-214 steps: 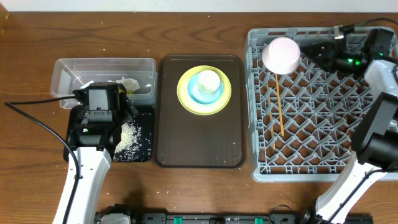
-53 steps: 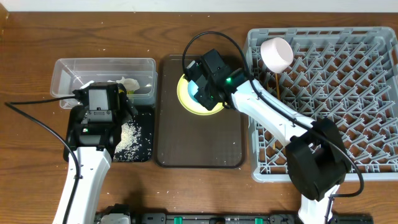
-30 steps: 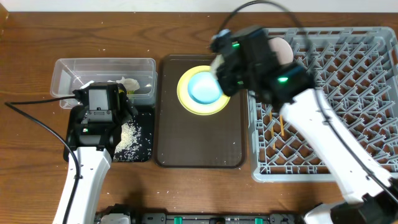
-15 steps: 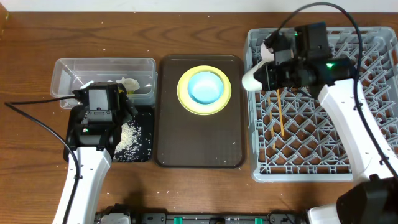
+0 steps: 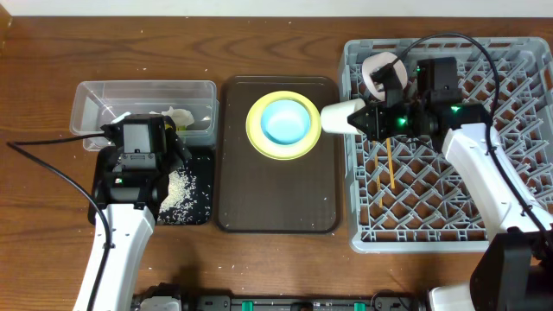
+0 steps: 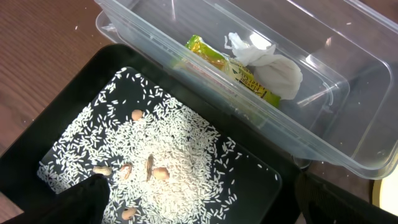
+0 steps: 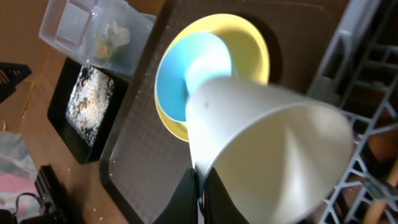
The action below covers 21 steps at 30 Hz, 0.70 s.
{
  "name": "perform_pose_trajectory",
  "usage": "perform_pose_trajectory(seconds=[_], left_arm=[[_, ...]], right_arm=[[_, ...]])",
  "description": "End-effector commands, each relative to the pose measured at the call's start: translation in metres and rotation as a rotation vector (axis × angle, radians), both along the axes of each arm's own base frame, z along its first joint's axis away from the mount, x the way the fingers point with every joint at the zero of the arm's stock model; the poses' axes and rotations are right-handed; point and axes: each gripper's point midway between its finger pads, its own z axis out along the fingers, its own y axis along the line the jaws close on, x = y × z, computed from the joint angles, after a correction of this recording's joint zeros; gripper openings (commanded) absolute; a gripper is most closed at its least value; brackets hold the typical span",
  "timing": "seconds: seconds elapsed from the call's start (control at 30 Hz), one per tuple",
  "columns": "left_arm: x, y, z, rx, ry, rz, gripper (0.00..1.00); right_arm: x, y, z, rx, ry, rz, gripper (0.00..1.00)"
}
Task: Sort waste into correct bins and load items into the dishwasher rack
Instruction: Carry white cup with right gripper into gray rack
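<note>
My right gripper (image 7: pixel 200 194) is shut on the rim of the small white cup (image 7: pixel 261 143), which lies tipped on its side in the air. Seen from overhead, the cup (image 5: pixel 342 116) hangs over the left edge of the grey dishwasher rack (image 5: pixel 432 243). The pale pink bowl (image 5: pixel 384 73) and the chopsticks (image 5: pixel 390 168) are in the rack. The light blue bowl (image 5: pixel 285 121) sits on the yellow plate (image 5: pixel 259 142). My left gripper (image 6: pixel 205 213) stands open above the rice (image 6: pixel 161 162) in the black tray (image 6: pixel 261 199). The wrapper (image 6: pixel 227 62) and tissue (image 6: pixel 273 71) lie in the clear tub (image 6: pixel 348 93).
The plate and bowl rest on a dark brown serving tray (image 5: pixel 276 194) between the bins and the rack. A few nuts (image 6: pixel 160 173) lie among the rice. A cable (image 5: pixel 52 177) runs across the wood at the left.
My right arm lifted the white cup off the blue bowl and carried it right to the rack's left edge, tipping it sideways. The left arm has not moved.
</note>
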Motion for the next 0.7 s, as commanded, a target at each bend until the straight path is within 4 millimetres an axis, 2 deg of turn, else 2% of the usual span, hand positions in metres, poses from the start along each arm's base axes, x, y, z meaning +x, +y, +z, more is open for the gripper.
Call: perform_pose_trajectory(seconds=[0.0,0.3,0.67], left_arm=[[0.003,0.003,0.005,0.005,-0.014,0.018,0.98],[0.003,0.003,0.005,0.005,-0.014,0.018,0.98],[0.003,0.003,0.005,0.005,-0.014,0.018,0.98]], right_arm=[[-0.002,-0.021,-0.021,-0.037,0.038,-0.049,0.01],[-0.006,-0.046,-0.039,-0.054,0.059,-0.086,0.01],[-0.007,-0.047,-0.046,-0.078,0.009,-0.04,0.01]])
